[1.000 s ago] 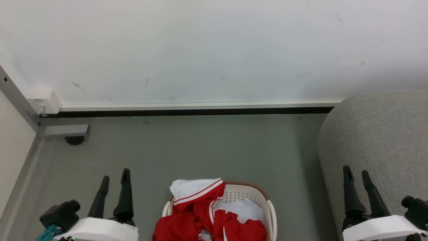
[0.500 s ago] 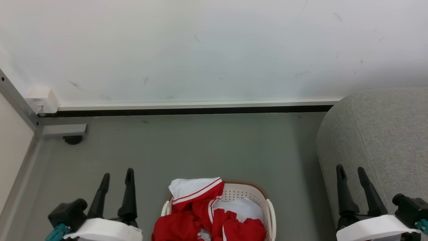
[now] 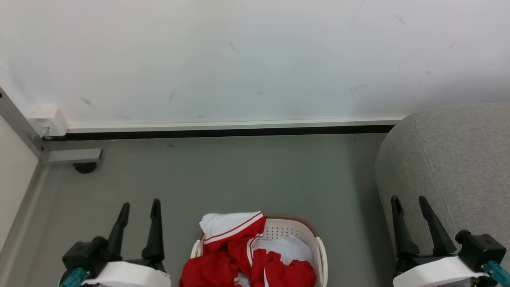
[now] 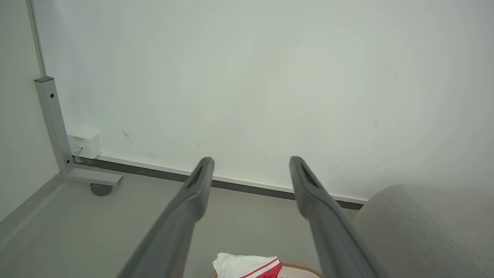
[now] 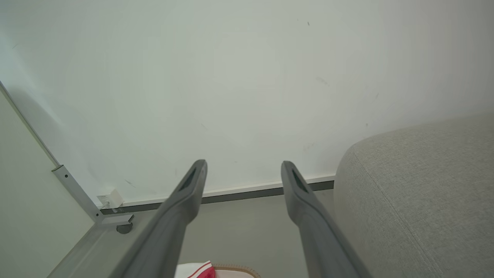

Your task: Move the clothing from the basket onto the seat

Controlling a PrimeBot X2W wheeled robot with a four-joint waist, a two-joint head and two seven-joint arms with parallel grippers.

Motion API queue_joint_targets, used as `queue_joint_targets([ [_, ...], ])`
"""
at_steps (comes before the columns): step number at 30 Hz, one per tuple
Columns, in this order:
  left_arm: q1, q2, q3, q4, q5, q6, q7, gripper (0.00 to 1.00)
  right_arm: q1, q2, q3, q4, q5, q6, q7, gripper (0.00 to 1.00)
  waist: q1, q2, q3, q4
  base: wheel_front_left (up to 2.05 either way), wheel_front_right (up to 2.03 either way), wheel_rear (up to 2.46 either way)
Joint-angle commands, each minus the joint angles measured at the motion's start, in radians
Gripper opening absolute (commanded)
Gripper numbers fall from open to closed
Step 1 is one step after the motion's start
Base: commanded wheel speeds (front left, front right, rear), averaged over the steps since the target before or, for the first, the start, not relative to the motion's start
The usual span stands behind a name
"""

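The grey seat (image 3: 458,159) is standing at the right on the floor (image 3: 239,171). The basket (image 3: 287,231) is sitting on the floor beside it, holding the red-and-white clothing (image 3: 217,273), which is spilling over its left rim. The left gripper (image 3: 140,204) and right gripper (image 3: 408,199) are hovering on either side, jaws released and grasping nothing.

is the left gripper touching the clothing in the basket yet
Apart. The head view shows bare grey floor between the left gripper and the clothing; its fingers are open and empty.
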Motion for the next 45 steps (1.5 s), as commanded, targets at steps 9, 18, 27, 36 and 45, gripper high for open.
queue_joint_targets([
  [9, 0.003, -0.005, 0.009, -0.011, 0.094, -0.008, -0.024, 1.0, -0.017, -0.009, 0.011, 0.0, -0.069, -0.002, -0.024, 1.0, 0.0, 0.0, -0.003, -0.004, 0.0, 0.0, 0.0],
  [18, -0.005, -0.009, 0.014, -0.021, 0.16, -0.012, -0.042, 1.0, -0.021, -0.009, 0.012, -0.006, -0.119, -0.002, -0.04, 1.0, 0.0, 0.0, 0.006, -0.008, 0.0, 0.0, 0.0],
  [27, -0.011, -0.011, 0.024, -0.023, 0.209, -0.016, -0.055, 1.0, -0.025, -0.01, 0.013, 0.0, -0.15, -0.002, -0.056, 1.0, 0.0, 0.0, 0.009, -0.01, 0.0, 0.0, 0.0],
  [36, -0.014, -0.012, 0.028, -0.014, 0.204, -0.023, -0.062, 1.0, -0.028, -0.009, 0.014, 0.002, -0.163, -0.002, -0.062, 1.0, 0.0, 0.0, 0.012, -0.011, 0.0, 0.0, 0.0],
  [45, -0.016, -0.012, 0.023, -0.007, 0.185, -0.027, -0.061, 1.0, -0.028, -0.009, 0.015, 0.005, -0.158, -0.002, -0.062, 1.0, 0.0, 0.0, 0.014, -0.011, 0.0, 0.0, 0.0],
])
